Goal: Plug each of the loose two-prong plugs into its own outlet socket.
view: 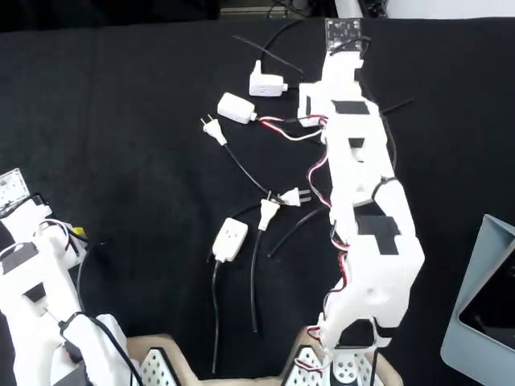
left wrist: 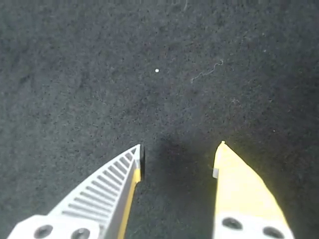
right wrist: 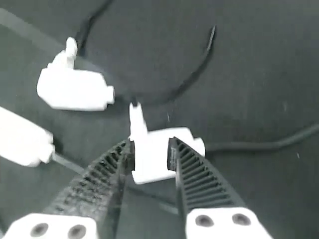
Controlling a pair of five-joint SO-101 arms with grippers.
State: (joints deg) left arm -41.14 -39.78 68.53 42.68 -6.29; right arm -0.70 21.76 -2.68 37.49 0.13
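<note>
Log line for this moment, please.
left gripper: open, over black cloth | right gripper: part open, over white connector | mid-table plug: unplugged

Three two-prong plugs [view: 211, 129] [view: 295, 196] [view: 268, 213]; four white outlet sockets [view: 267, 83] [view: 236, 108] [view: 229, 239] [right wrist: 152, 154].

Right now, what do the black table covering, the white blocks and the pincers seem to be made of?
Table covering: black felt-like cloth, matt, dotted with lint. White socket block under the right end effector: smooth hard plastic, probably, with a soft sheen. Left end effector fingers: plastic, likely printed; one white and ribbed, one plain yellow.
</note>
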